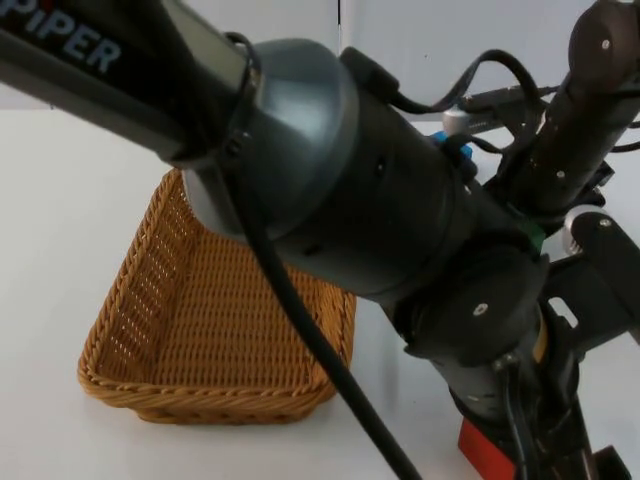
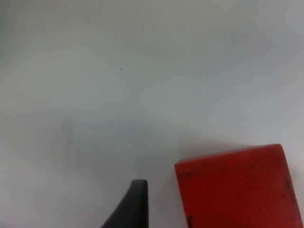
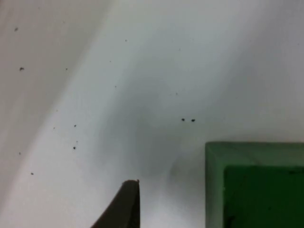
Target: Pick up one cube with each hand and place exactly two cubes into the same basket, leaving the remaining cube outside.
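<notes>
Wicker basket sits empty at lower left of your top view. Left gripper hangs just beside the red cube, right gripper beside the green cube, both cubes resting on the desk; finger states: left open, right open; can't tell whether the left is closing.

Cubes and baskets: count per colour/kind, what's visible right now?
Red cube: 1, on the table by the left claw
Green cube: 1, on the table by the right claw
Blue cube: 1, partly hidden behind the arm
Wicker basket: 1, no cube seen in its visible part
Total: 4 things, 3 of them cubes
</notes>
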Robot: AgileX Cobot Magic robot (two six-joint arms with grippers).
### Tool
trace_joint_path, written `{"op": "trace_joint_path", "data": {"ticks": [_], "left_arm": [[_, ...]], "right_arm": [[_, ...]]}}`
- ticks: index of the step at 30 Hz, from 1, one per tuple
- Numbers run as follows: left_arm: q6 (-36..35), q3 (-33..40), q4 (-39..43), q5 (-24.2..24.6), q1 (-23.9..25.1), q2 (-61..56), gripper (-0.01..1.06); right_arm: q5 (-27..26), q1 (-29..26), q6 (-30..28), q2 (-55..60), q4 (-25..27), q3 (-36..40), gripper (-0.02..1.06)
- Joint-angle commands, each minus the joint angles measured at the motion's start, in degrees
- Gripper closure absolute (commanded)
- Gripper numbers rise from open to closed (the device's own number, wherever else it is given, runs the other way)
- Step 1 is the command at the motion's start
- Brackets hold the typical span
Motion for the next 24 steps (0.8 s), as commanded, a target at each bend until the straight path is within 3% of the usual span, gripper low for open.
{"op": "trace_joint_path", "data": {"ticks": [1,8,16,24], "left_arm": [[-0.3,-0.3,-0.58,-0.72,0.22,0.18,0.09],[-0.2,-0.3,-1.01,-1.21,3.05,1.83,0.09],[8.93,-0.3,-9.68,-3.75,2.81,3.72,0.1],[8.93,-0.3,-10.3,-4.43,2.81,3.72,0.12]], "right_arm": [[0.05,-0.06,-0.49,-0.21,-0.3,-0.38,-0.01],[1.08,-0.06,-1.11,-0.22,-0.3,-0.38,-0.01],[0.38,-0.06,-1.11,-0.22,-0.94,-0.38,-0.01],[0.38,-0.06,-1.11,-0.22,-0.94,-0.38,0.0]]}}
